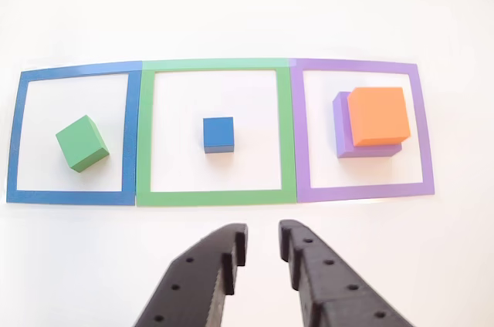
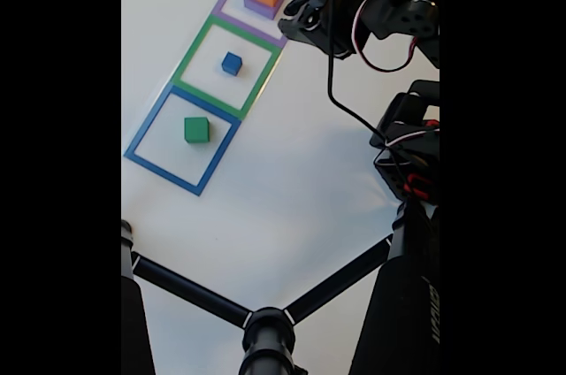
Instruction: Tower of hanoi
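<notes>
Pincer (image 1: 262, 254): parted by a narrow gap, holding nothing; in the other view it enters from the bottom edge, tips short of the green frame's near border
Desk (image 1: 247, 11): white, carrying three square frames in a row
Blue frame (image 1: 72, 136): left in the other view; holds the green cube (image 1: 82, 143), turned askew to the border
Green frame (image 1: 216, 133): middle; holds the blue cube (image 1: 218, 134), smallest of the four, square to the border
Purple frame (image 1: 360, 131): right; holds the purple block (image 1: 341, 130) with the orange block (image 1: 378, 116) stacked on top, touching, set toward the far right corner
Key relation: blue cube lies straight ahead of the pincer gap, slightly left of its midline; green cube ahead and well to the left; the stack ahead and to the right
Cube axis: blue cube's faces run parallel to the pincer's closing line, so it appears to need no wrist turn; green cube would likely call for one
Likely next target: blue cube, as the smallest piece, judged from layout alone; destination cannot be told
Fixed view: arm (image 2: 371, 3) hangs beside the purple frame, the row running diagonally down to the left
Foreground, fixed view: black stand (image 2: 265, 331) with spread legs, well apart from the frames
Risk: the narrow opening looks barely wider than the blue cube
</notes>
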{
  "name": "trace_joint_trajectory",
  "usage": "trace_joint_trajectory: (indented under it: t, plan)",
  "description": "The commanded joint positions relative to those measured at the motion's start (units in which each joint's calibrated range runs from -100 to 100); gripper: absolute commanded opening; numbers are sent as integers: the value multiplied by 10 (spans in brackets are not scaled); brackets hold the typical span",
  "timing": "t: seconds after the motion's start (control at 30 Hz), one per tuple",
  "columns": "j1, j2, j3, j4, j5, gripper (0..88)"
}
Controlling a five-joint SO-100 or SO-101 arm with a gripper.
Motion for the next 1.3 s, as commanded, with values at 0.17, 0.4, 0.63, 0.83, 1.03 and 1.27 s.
trace_joint_trajectory:
  t: [0.17, 0.4, 0.63, 0.83, 1.03, 1.27]
  plan:
    - [40, -25, -5, 7, 0, 21]
    - [63, -48, 188, -184, 0, 206]
    - [77, -26, 444, -553, 0, 304]
    - [89, 54, 579, -820, 0, 342]
    - [73, 185, 647, -1049, 0, 344]
    - [41, 369, 655, -1253, 0, 341]
